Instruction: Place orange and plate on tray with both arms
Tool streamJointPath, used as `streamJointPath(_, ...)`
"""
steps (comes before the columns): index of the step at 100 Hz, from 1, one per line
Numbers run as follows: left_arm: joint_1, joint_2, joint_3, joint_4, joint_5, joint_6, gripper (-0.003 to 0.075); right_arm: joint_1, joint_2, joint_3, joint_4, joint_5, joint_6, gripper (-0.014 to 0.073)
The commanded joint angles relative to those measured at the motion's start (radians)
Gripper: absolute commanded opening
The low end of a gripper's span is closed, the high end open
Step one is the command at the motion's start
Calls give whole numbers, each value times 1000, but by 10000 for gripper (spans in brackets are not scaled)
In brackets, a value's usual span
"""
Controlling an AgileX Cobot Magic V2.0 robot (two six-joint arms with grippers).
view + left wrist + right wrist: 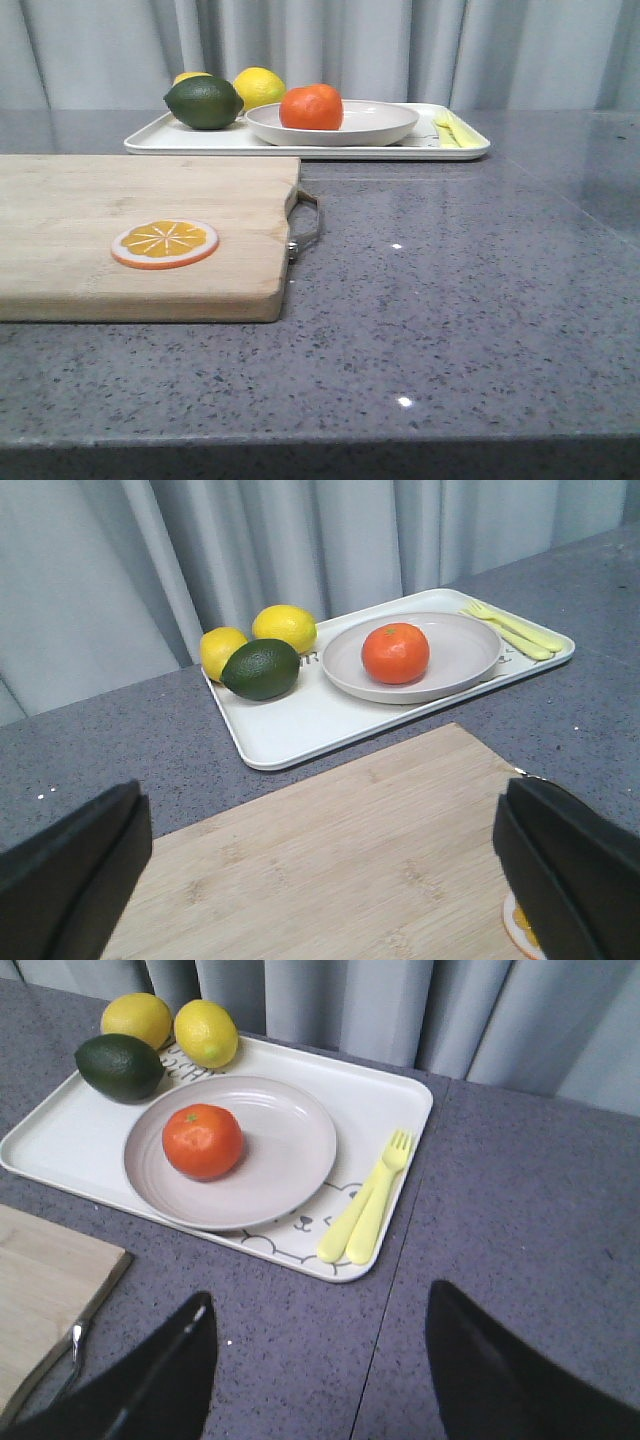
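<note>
The orange (311, 107) (395, 653) (202, 1141) rests in the off-white plate (380, 122) (460, 655) (285, 1150), and the plate stands on the white tray (160, 135) (300, 725) (60, 1145) at the back of the table. My left gripper (320, 865) hangs open over the wooden cutting board, well short of the tray, with nothing between its fingers. My right gripper (315, 1360) is open too, over bare grey countertop just in front of the tray's near corner. Neither gripper shows in the front view.
On the tray also lie two lemons (259, 87) (284, 627), a dark green lime (204, 102) (260, 668) and a yellow fork and knife (365, 1205) (452, 130). A wooden cutting board (80, 200) (350, 860) with a metal handle (305, 225) carries an orange slice disc (165, 243).
</note>
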Motion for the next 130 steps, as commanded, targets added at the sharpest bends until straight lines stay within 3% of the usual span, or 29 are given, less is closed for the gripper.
streamJointPath(1,3,2,-30,-15,-71,-8,661,-2,-115,120,1,-170,-13,465)
streamJointPath(23,3,-1,-30,-15,-71,-8,661,-2,-303,421,-1,-349,-40,465)
streamJointPath(44,3,-1,-30,-15,-71,-8,661,-2,-456,610,-1,-477,-60,465)
streamJointPath(82,3,-1,-30,-15,-71,-8,661,-2,-586,769,-14,-581,-60,465)
streamJointPath(93,3,-1,-30,-15,-71,-8,647,-2,-586,769,-14,-593,-60,418)
streamJointPath(103,3,-1,-30,-15,-71,-8,573,-2,-586,769,-14,-605,-60,316)
streamJointPath(110,3,-1,-30,-15,-71,-8,482,-2,-586,769,-14,-611,-60,229)
streamJointPath(130,3,-1,-30,-15,-71,-8,129,-2,-586,769,-14,-617,-60,1)
